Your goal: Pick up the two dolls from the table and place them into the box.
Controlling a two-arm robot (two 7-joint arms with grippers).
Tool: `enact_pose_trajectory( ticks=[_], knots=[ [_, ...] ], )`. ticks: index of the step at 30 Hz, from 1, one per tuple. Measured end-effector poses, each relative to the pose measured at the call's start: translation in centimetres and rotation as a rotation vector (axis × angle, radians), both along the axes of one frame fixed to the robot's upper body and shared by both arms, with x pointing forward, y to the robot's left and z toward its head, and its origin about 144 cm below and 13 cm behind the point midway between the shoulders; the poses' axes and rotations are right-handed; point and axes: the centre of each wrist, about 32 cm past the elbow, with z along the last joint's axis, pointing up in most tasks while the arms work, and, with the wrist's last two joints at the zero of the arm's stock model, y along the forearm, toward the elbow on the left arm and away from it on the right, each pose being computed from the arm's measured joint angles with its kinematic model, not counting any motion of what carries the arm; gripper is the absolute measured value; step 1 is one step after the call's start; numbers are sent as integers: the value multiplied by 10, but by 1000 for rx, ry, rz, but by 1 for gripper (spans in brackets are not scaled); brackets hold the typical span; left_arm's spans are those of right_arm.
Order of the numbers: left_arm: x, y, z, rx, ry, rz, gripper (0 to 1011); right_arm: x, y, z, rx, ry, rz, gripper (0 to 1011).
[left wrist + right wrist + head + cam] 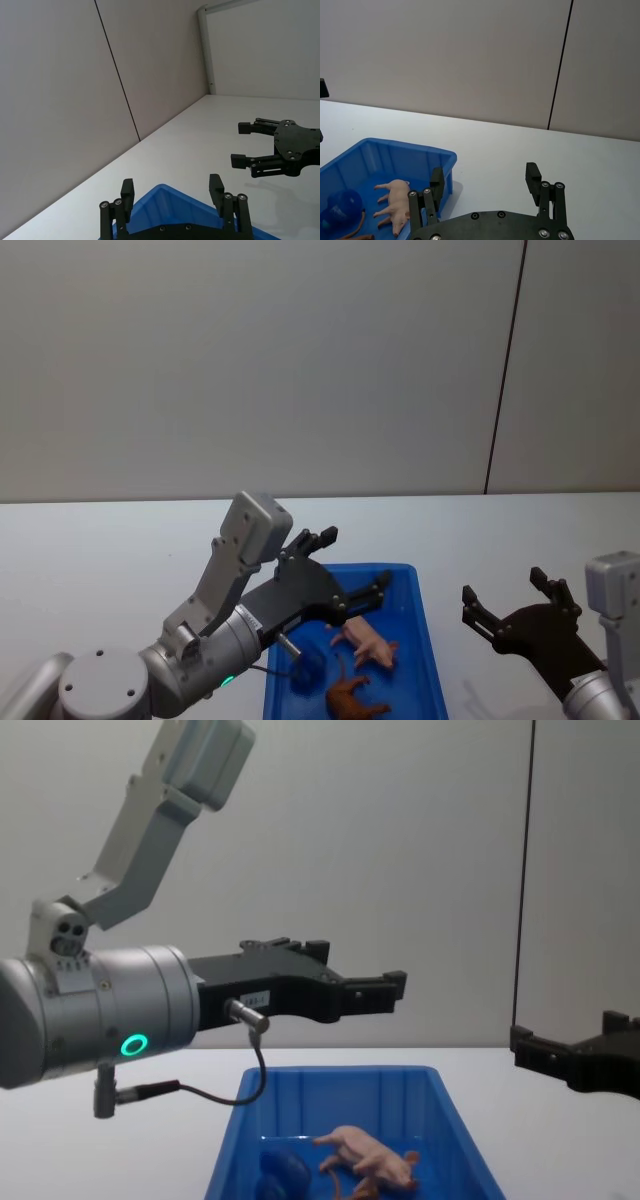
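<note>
Both dolls lie inside the blue box: the pale pink pig on its side, and the reddish-brown animal nearer to me. My left gripper hovers open and empty above the box's far end. To the right of the box, my right gripper is open and empty over the white table. The right wrist view shows the pig in the box beyond the right gripper. From the chest, the left gripper hangs well above the pig.
A dark blue rounded object also lies in the box beside the dolls. A grey wall with a dark vertical seam stands behind the table. Bare tabletop spreads left and right of the box.
</note>
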Motion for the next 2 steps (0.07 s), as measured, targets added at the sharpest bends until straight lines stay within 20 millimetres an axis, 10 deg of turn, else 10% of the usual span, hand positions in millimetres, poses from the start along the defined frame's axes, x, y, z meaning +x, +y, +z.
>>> enact_pose_trajectory(
  ticks=[2],
  knots=[
    [1,-1,1,1,-2,-6,984,0,0,0,0,0,0,1001]
  ],
)
